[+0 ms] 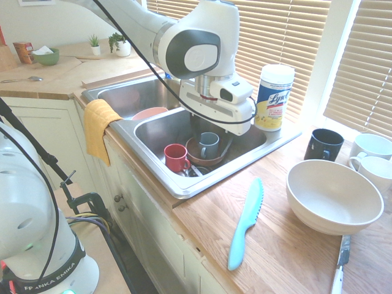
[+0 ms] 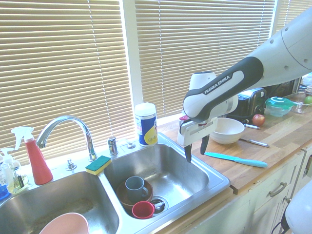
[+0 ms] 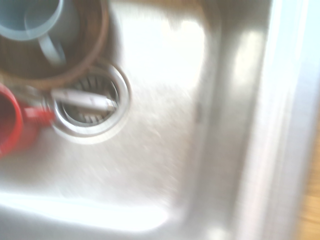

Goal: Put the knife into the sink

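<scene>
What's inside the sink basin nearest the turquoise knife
In that sink basin: a grey-blue mug standing in a brown bowl, a red cup beside it, and a utensil across the drain strainer. The bowl's bottom is covered by the mug.

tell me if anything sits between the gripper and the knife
Nothing visible does. The gripper hangs open over the sink, and the knife lies on bare counter just past the rim. The bowl stands behind that path.
</scene>
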Controlling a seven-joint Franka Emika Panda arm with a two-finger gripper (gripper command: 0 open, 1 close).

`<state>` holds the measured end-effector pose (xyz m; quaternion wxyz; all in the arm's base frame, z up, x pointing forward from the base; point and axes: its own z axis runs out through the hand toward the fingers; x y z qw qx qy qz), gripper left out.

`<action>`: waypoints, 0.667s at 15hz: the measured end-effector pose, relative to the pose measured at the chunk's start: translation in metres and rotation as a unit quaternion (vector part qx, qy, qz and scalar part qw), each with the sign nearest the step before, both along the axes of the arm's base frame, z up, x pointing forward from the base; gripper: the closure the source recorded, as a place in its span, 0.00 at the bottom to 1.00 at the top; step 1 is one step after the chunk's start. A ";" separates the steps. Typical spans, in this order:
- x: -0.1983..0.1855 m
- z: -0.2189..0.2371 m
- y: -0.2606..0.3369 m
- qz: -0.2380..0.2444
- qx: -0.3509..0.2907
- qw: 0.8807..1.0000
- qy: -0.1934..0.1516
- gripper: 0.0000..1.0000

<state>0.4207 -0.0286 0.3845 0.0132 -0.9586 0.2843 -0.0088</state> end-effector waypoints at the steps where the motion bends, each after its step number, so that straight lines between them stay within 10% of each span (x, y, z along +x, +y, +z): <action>1: -0.003 0.001 -0.017 0.028 -0.008 1.000 0.005 0.00; 10: -0.052 -0.032 -0.110 0.131 -0.031 0.991 0.008 0.00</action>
